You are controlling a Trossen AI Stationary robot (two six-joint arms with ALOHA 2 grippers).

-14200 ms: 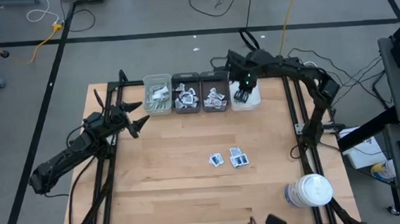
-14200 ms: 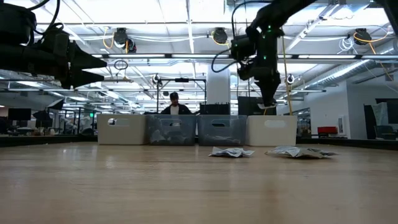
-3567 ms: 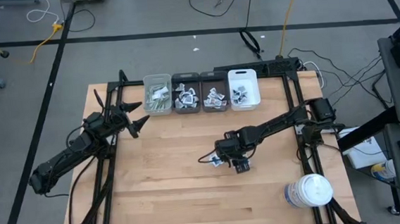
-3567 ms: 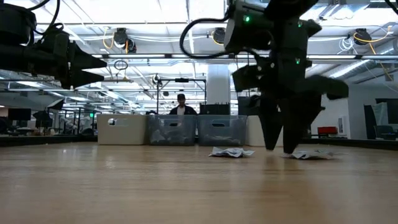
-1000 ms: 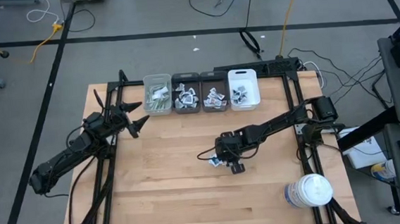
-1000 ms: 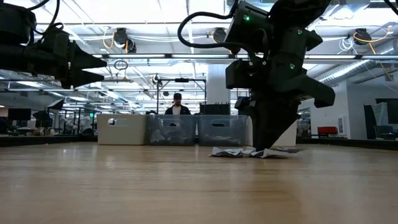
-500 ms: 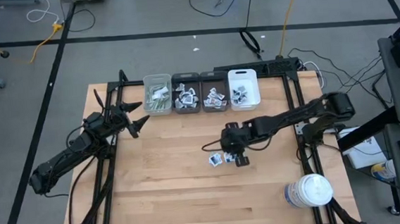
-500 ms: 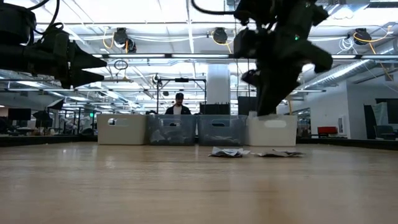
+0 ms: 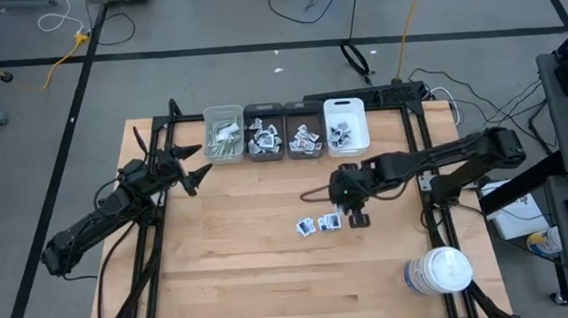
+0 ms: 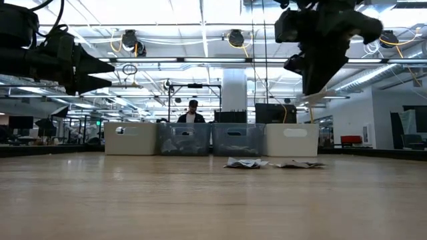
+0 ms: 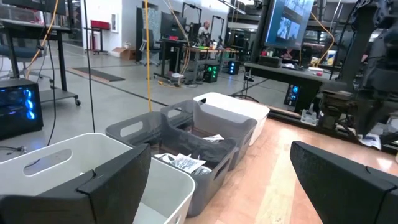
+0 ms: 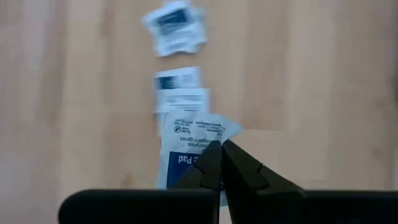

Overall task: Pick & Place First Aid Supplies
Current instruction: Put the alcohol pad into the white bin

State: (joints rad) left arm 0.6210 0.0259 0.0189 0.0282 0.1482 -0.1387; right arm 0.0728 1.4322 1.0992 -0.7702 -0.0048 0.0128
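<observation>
Pinching a sachet (image 12: 193, 149) above the counter (image 9: 240, 252), right gripper (image 12: 219, 163) closed, apparently lifted; left gripper (image 9: 192, 162) spread apart, near bins (image 9: 285, 132).

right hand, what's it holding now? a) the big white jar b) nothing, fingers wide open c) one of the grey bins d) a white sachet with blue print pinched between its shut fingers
d: the right wrist view shows the right hand shut on a white sachet with blue print, lifted above the sachets left on the table.
</observation>
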